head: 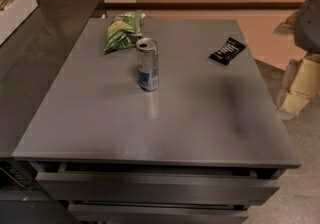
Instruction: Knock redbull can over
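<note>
Approach step: the can [148, 64] stands upright. The gripper [300, 85] hangs at its three o'clock, open and empty. Next likely needs a sideways shove.

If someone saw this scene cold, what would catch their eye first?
The redbull can stands upright toward the back of the grey table, with a green snack bag lying just behind it to the left. A small black wrapper lies near the back right, and the robot's cream tool sits at the view's right edge, beyond the table's side, well apart from the can.
</note>
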Action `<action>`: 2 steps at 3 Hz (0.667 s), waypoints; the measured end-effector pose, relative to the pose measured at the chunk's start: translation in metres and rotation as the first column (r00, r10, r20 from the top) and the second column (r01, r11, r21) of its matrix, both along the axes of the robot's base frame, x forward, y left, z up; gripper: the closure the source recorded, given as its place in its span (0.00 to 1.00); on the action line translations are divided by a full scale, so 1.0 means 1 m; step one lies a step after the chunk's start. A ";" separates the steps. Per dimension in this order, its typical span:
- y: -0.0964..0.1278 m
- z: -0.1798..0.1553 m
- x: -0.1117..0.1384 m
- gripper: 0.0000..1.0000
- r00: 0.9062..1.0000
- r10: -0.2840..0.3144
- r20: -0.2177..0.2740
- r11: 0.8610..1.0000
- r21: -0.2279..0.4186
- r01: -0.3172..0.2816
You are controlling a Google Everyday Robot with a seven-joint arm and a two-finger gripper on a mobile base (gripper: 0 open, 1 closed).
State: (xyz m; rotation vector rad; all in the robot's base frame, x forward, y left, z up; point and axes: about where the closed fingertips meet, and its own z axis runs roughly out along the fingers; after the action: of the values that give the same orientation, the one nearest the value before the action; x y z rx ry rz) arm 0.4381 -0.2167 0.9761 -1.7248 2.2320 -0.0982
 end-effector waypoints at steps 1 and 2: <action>0.000 0.000 0.000 0.00 1.000 0.000 0.000 1.000 0.000 0.000; 0.010 0.000 0.004 0.00 1.000 0.002 0.007 0.999 0.035 -0.003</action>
State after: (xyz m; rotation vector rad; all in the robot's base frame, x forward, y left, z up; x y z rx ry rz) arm 0.4422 -0.2070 0.9765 -1.7063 2.2132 -0.0640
